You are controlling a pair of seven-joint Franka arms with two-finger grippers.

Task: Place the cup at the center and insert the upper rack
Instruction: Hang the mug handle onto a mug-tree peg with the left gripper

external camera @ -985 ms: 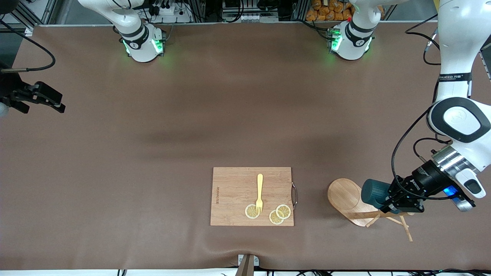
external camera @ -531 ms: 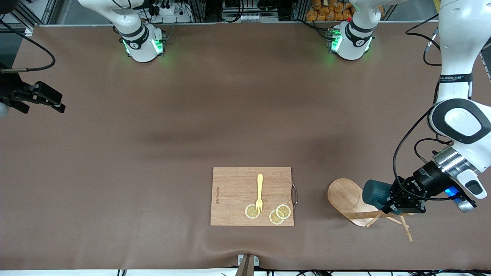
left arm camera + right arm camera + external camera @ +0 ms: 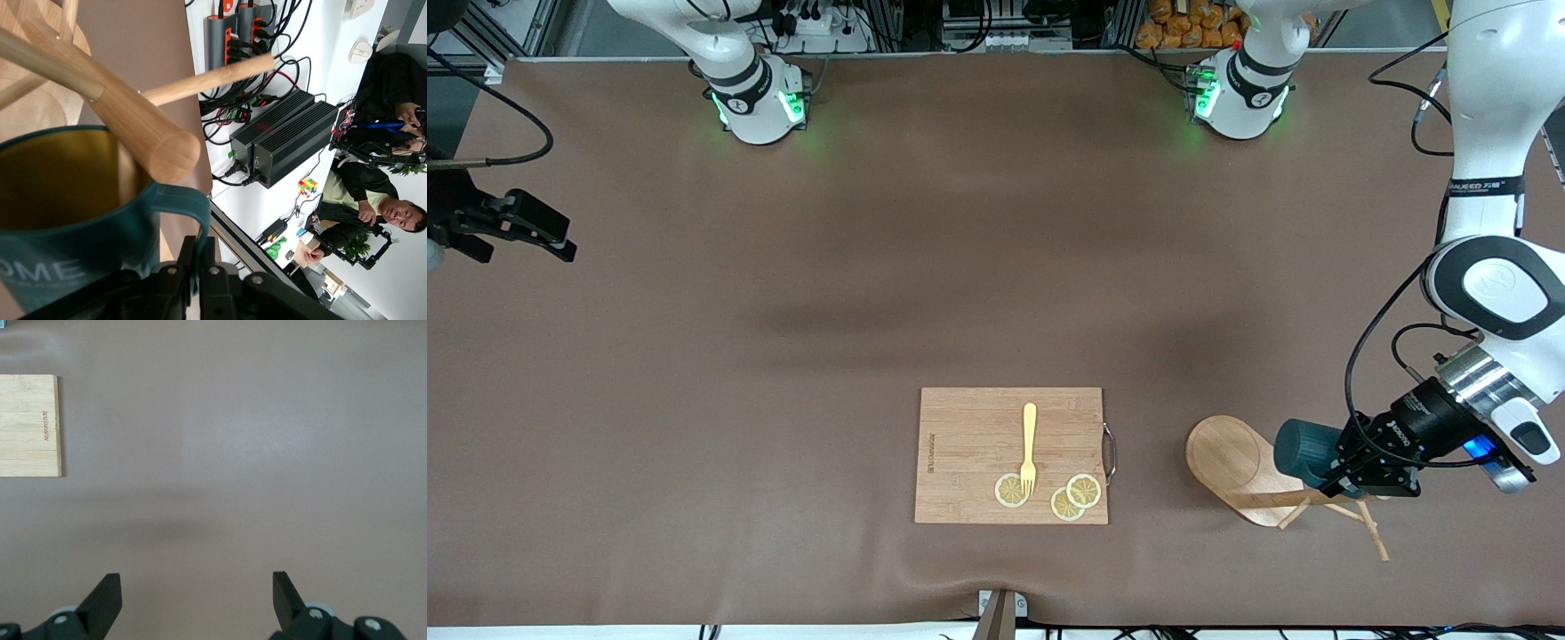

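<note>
At the left arm's end of the table, the left gripper (image 3: 1352, 467) is clenched on the handle of the cup (image 3: 1303, 447), held on its side over the upright upper rack (image 3: 1240, 467), while the right gripper (image 3: 197, 597) waits with fingers spread above bare table (image 3: 871, 267)

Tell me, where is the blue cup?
The cup is in the left gripper, held by its handle over the upright wooden rack, toward the left arm's end of the table.
</note>
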